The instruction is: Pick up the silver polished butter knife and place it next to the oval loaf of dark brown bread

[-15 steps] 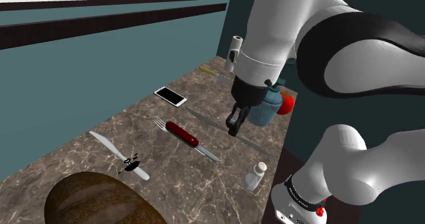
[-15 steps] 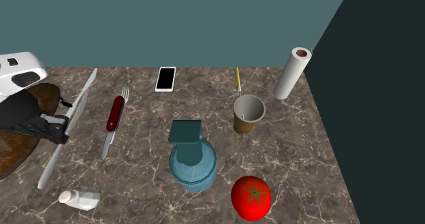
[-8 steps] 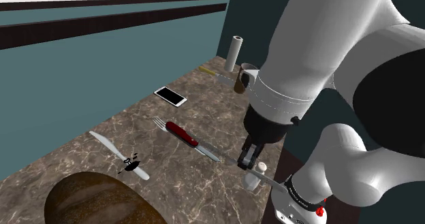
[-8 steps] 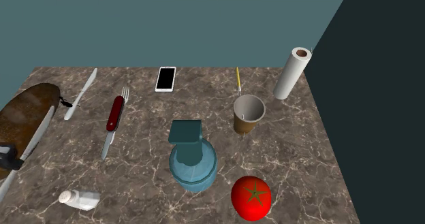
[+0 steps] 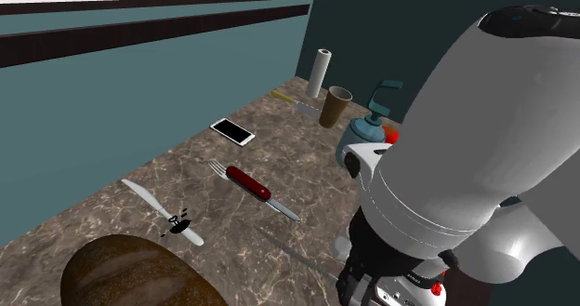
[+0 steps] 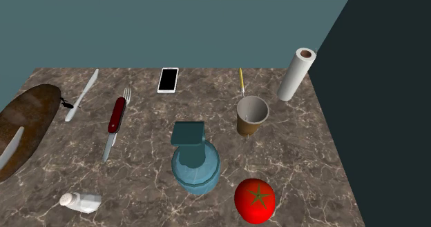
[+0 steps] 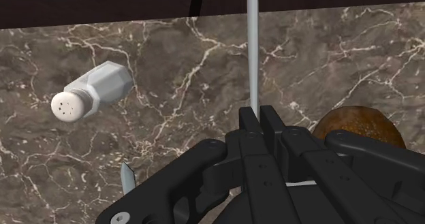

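end effector (image 7: 259,118) clamped on butter knife (image 7: 252,52), mid-carry; next, lower it beside bread loaf (image 6: 38,108), second exterior view's nine o'clock.

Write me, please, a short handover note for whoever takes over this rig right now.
Gripper: shut on the butter knife, clasped edge-on.
Knife: lifted; in the second exterior view its blade overlaps the dark brown loaf.
Done: the pick-up.
Left: lower the knife onto the marble counter beside the loaf, open, withdraw. A second knife lies near the loaf; leave it.
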Controlling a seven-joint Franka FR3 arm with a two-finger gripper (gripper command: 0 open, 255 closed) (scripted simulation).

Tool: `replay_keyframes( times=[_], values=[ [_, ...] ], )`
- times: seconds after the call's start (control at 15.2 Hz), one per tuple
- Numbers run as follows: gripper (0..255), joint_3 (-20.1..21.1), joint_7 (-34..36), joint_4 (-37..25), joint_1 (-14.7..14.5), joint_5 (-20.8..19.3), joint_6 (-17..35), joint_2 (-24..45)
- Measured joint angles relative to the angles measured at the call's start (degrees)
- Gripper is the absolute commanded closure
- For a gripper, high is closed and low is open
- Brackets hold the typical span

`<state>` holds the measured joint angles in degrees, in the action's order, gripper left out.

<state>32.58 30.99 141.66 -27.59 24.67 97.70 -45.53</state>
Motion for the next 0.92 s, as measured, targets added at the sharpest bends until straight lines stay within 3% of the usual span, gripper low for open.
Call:
replay_keyframes(
  times=[0.92],
  values=[
    [255, 4.61, -0.72, 8.79, -0.79, 3.66, 10.78, 1.87]
  ],
)
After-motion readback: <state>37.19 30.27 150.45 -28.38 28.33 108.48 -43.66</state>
